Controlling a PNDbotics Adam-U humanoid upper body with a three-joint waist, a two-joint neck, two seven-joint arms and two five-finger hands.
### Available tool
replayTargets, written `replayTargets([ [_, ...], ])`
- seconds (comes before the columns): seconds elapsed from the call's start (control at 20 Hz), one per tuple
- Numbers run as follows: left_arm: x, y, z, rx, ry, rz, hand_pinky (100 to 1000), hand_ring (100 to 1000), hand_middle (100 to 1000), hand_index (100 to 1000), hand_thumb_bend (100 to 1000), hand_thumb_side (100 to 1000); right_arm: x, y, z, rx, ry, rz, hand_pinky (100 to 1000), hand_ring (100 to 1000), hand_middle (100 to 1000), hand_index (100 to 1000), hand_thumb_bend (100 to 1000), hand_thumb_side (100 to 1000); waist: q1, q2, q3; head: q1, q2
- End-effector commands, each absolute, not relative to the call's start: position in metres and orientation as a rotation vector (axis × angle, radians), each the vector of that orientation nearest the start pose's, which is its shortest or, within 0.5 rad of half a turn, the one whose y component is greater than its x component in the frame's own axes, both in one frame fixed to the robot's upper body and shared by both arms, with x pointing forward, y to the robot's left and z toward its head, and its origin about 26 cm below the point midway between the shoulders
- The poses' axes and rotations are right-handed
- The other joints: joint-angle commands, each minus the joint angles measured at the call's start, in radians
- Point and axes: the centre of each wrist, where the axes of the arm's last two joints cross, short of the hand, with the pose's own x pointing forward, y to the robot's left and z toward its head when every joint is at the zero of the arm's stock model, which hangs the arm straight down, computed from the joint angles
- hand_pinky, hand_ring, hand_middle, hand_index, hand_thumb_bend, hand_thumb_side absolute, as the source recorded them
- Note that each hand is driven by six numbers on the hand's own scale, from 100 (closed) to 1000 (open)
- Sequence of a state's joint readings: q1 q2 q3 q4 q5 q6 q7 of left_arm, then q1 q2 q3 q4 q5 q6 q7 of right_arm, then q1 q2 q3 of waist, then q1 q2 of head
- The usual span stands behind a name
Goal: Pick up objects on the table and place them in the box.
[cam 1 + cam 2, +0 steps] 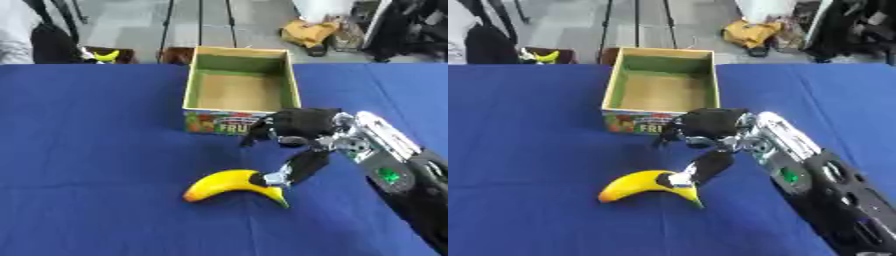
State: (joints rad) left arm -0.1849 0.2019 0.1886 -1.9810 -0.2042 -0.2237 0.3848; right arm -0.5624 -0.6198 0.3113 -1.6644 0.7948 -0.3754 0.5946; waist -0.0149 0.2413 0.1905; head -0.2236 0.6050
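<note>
1. Right hand [297, 131] reaching in from the right, lowered over the banana [229, 183]; thumb tip touching the fruit right of its middle, fingers curled above and toward the box [241, 90], not closed round anything yet.
2. Probably posed that way to pinch the banana between thumb and fingers.
3. Banana lying flat on the blue table [87, 150], just in front of the box, curve arching up, tip pointing lower right.
4. Box open on top, apparently empty inside, near wall between hand and cavity: a lift over that rim likely needed.
5. Plenty of bare cloth left and front; table edge well apart.
6. Left hand absent from both views.
</note>
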Motion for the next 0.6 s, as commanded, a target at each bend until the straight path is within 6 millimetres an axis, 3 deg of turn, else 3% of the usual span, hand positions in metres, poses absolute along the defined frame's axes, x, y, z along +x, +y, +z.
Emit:
replayTargets([
  [0.05,0.2854,0.3015,0.1725,0.671,-2.442,0.176,433,421,484,642,100,1000,0.3668,-0.2521,0.2056,1.073,1.999,-2.739,718,825,709,904,368,1000,0.002,-0.013,0.001,-0.005,-0.002],
  [0.6,0.2851,0.3021,0.1722,0.674,-2.438,0.175,433,420,483,642,100,1000,0.3704,-0.2459,0.1963,1.059,1.979,-2.734,721,817,697,890,365,1000,0.000,-0.016,-0.002,0.002,0.002],
])
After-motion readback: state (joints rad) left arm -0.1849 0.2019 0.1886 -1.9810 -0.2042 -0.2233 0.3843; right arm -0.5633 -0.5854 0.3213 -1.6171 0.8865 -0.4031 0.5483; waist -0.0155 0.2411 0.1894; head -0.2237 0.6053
